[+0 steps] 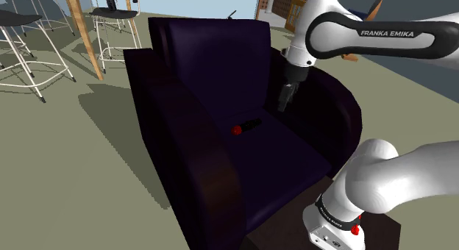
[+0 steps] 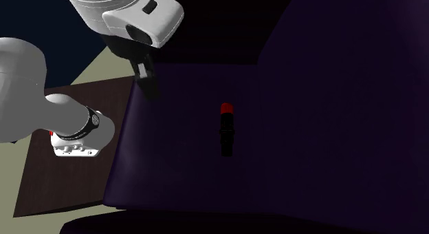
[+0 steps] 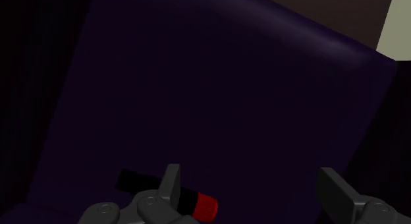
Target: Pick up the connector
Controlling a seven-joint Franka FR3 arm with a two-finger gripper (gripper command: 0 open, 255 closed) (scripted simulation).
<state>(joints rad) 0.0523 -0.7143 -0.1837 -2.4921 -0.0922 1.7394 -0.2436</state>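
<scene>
Black along its body and red at one end, the connector (image 1: pixel 248 126) lies flat on the seat cushion (image 1: pixel 290 156) of a dark purple armchair (image 1: pixel 198 164), near the cushion's middle and touching nothing else. The second exterior view shows the connector (image 2: pixel 226 129) lengthwise on the cushion (image 2: pixel 323 157).

The gripper (image 1: pixel 284 105) hangs above the cushion's side edge, beside the armrest, clear of the fabric and well apart from the connector. The second exterior view puts the gripper (image 2: pixel 148 88) over that same edge. In the wrist view the fingers (image 3: pixel 170 183) stand wide apart with nothing between them. The connector (image 3: pixel 137 182) lies off to one side of the gripper (image 3: pixel 250 180), partly behind one finger and outside the gap.

Step in hand, as judged: approach and alignment. The grasp is not yet begun.

Procedure:
1. Move the gripper from the cushion's edge toward its middle until the connector sits centred in the gap.
2. Turn the wrist so that the fingers straddle the narrow body crosswise, not end to end.
3. Lower straight down until the fingertips reach just short of the cushion on both sides of the body.
4. Close on the black body near its midpoint, then lift vertically.

Caution: the body looks round and may roll if one finger touches first. The cushion probably yields, so press lightly.
</scene>
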